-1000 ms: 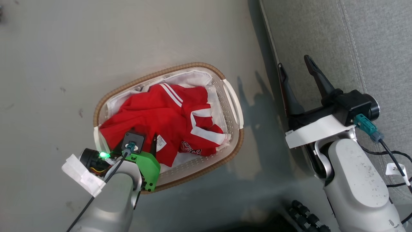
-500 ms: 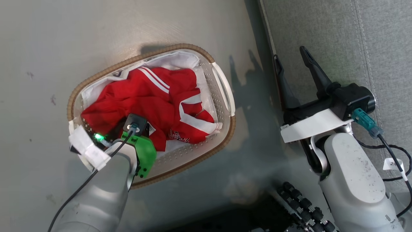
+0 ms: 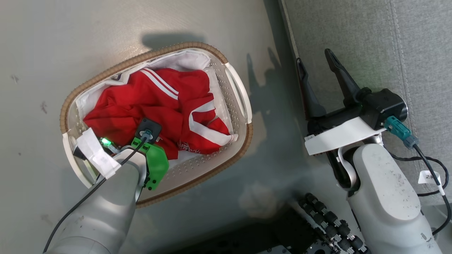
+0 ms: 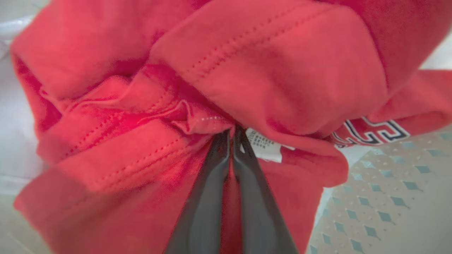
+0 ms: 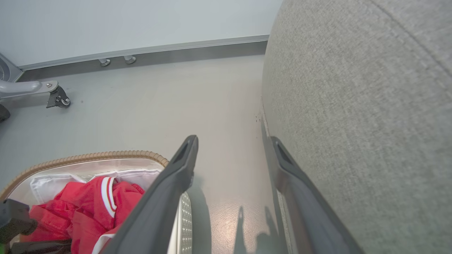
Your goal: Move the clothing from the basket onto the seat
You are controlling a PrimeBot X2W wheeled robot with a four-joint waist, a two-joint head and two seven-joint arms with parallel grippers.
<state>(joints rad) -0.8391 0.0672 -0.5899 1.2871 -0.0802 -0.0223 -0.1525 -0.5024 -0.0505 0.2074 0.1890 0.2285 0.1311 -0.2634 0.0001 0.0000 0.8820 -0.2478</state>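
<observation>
**Left gripper clamps on red jersey as the lift from the basket nears**

Left gripper (image 4: 231, 132) is pressed together on a gathered fold of the clothing (image 3: 155, 102), its two dark fingers pinching red fabric between them in the wrist view. A second ago one finger stood clear beside the small white label (image 4: 263, 146). Now both are buried in the pile under the wrist, so the grasp looks made and the lift looks to be the step in hand.

The seat (image 3: 370, 35), a broad grey woven cushion with stitched seams, lies along the robot's right and carries no clothing yet. The right gripper (image 3: 314, 56) stays where it was at the seat's edge, fingers apart and holding nothing.

The basket (image 3: 169, 49), oval with a brown woven rim, sits on the grey floor (image 3: 70, 35) just beside the seat. Its shift across the head view comes from the camera, not the basket.

All the clothing remains inside it on a white sheet (image 3: 183, 60). It is a crumpled heap of bright red, with white stripe trim across the top and white lettering at the near edge. Folds bunch tightly at the fingertips, so more than one layer may come up together.
</observation>
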